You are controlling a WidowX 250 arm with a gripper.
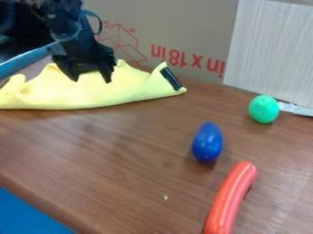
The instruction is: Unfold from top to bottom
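The black gripper hangs at the upper left, over the back part of the yellow cloth. Its two fingers stand apart, with yellow fabric visible between and behind them; whether the tips touch the fabric I cannot tell. Folded and rumpled, the cloth lies along the back left of the table, its front edge a long curve. A dark tag sits near its right corner, which is slightly raised. Part of the cloth's back edge is hidden behind the gripper.
On the brown table are a blue egg-shaped object, a green one farther right, and a red sausage-like toy near the front. A cardboard box and a pale panel stand behind.
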